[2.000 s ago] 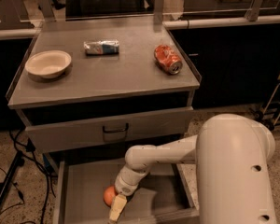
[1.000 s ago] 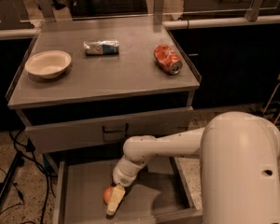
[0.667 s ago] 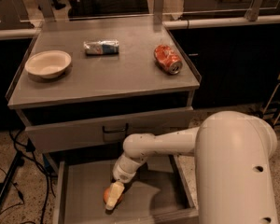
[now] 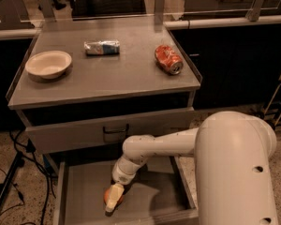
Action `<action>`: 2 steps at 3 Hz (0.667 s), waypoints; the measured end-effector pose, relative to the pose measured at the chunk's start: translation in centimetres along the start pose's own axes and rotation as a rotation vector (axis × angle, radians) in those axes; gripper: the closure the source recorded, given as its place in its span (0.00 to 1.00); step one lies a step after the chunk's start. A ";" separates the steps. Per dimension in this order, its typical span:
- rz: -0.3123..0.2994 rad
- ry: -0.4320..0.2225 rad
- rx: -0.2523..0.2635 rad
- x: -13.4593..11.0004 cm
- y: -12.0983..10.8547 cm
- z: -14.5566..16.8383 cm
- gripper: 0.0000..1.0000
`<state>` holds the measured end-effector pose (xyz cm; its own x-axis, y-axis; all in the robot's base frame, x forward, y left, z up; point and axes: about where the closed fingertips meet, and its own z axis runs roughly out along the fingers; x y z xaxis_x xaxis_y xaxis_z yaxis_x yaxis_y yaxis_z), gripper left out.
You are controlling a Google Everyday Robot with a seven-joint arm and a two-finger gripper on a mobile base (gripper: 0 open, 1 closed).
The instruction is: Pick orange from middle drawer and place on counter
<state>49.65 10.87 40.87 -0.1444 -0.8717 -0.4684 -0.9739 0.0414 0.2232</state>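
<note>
**A:** What does the room look like?

**B:** A dim workspace with dark cabinets at the back. The speckled stone floor (image 4: 4, 142) has black cables (image 4: 13, 165) trailing at 9 o'clock. In the centre stands a grey metal drawer cabinet, and its flat top serves as the desk (image 4: 117, 81).

**A:** What is on the desk?

**B:** A white bowl (image 4: 48, 63) sits at 9 o'clock. A crumpled silver-and-blue packet (image 4: 101, 47) lies towards 12, and a red soda can (image 4: 168, 59) lies on its side at 2.

**A:** Where is the orange?

**B:** It is low down in the pulled-out middle drawer (image 4: 157, 198), below a drawer front (image 4: 75, 135) with a dark loop handle. The orange (image 4: 106, 197) rests on the drawer floor at about 7 o'clock.

**A:** And the robot?

**B:** Its white arm (image 4: 159, 146) reaches in from 3 o'clock. The cream gripper (image 4: 113, 199) points down right over the orange, partly covering it. I cannot tell whether it is gripping the fruit.
</note>
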 end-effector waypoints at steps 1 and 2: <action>-0.026 -0.013 -0.008 0.9 0.9 0.8 0.00; -0.026 -0.013 -0.008 0.9 0.9 0.8 0.12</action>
<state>48.46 10.54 39.94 -0.1213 -0.8659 -0.4853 -0.9759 0.0148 0.2175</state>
